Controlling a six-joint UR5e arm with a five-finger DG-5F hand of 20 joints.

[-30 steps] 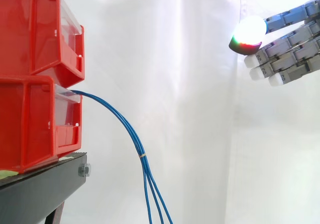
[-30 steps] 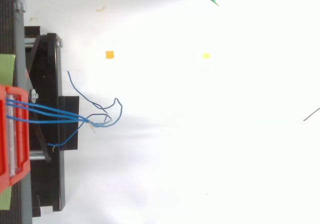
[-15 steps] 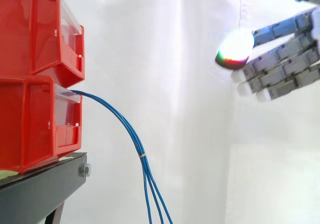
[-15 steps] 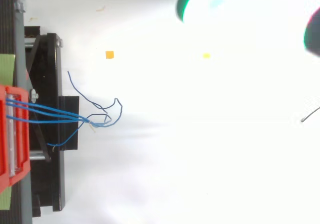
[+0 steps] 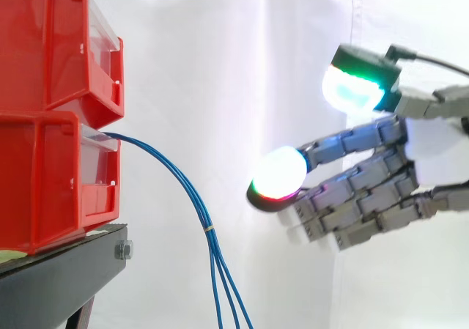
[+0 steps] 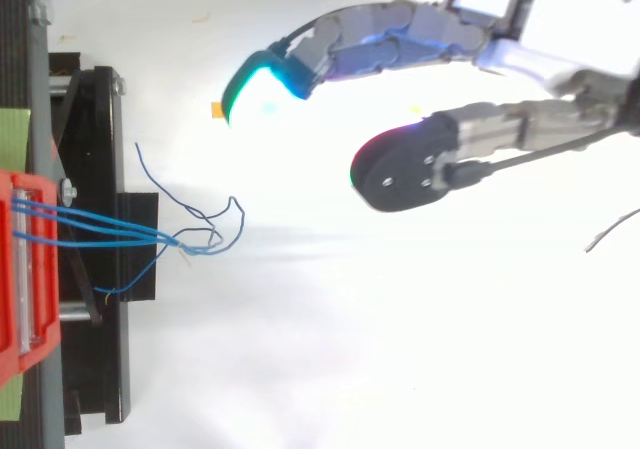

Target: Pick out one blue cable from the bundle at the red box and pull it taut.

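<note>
Blue cables (image 5: 194,197) hang bundled out of the lower red box (image 5: 51,175), hand (image 5: 366,186) is spread open & empty, well apart from them, so imo it's the reach step; next it's gotta close in and pinch just one strand.

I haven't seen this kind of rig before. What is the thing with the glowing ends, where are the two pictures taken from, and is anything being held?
That is a robot hand on an arm that comes in from the right. The glowing pads are its own fingertips. One picture is taken level from the side, and the other looks straight down on the same scene. At the left, two red bins are stacked on a black stand, in front of a white curtain. A bundle of thin blue cables comes out of the lower bin and hangs down. The hand is open and holds nothing. Its fingers reach toward the cables but are apart from them.
</note>
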